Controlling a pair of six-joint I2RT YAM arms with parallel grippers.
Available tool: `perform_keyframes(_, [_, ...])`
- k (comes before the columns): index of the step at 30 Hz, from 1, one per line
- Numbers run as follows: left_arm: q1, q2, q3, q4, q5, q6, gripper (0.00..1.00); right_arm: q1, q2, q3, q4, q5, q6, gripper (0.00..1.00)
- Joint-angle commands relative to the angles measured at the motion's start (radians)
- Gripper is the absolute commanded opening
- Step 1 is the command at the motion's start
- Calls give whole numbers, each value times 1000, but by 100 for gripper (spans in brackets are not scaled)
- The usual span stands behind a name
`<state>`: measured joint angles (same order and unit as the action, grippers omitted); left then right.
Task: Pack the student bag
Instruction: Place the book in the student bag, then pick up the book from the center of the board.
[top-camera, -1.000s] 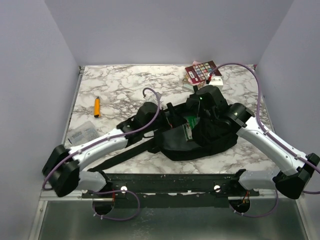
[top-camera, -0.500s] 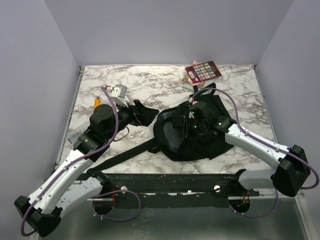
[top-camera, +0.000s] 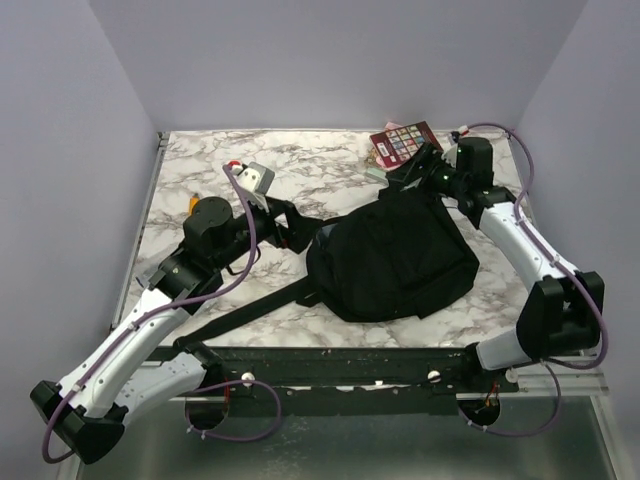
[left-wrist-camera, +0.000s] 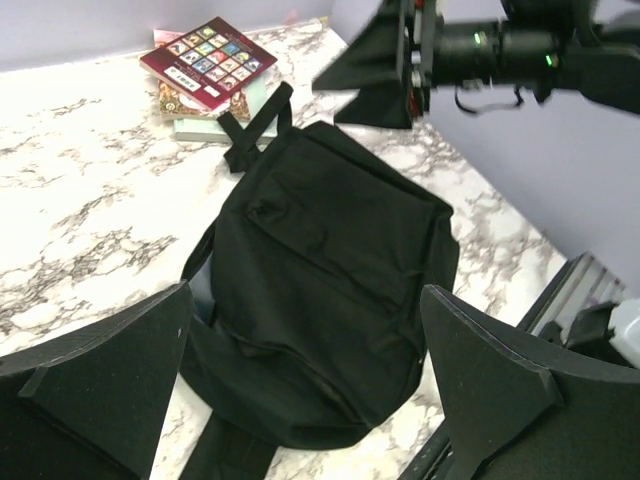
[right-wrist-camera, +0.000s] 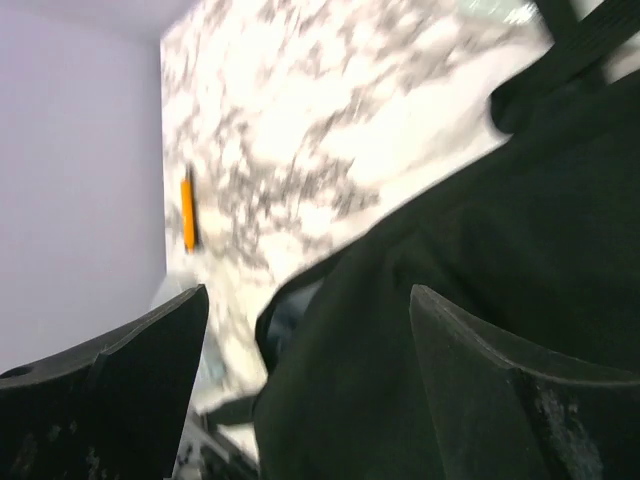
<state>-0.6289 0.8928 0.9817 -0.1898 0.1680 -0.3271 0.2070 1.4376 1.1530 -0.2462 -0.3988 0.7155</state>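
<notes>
One student bag (top-camera: 390, 260) lies flat at the middle of the marble table (top-camera: 260, 160). Left gripper (top-camera: 290, 225) just beside its left edge, right gripper (top-camera: 415, 170) over its far end; both empty, fingers spread. Book stack (top-camera: 405, 143) beyond; orange marker (right-wrist-camera: 187, 213) far left.

right pincer (top-camera: 413, 168) opened, over far end of student bag (top-camera: 395, 262)
</notes>
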Motion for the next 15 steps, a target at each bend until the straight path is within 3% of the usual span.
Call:
perform_keyframes(1, [-21,-48,-63,10,-42,112,98,-114,134,17,217,40,137,86])
perform_keyframes(6, [-56,-44,-80,24,-23,119,98,-253,367,58,478,19,255,86])
perform_keyframes(15, [-124,-28,-81,31,-20,132,98,-336,749,384,436,21,248,85])
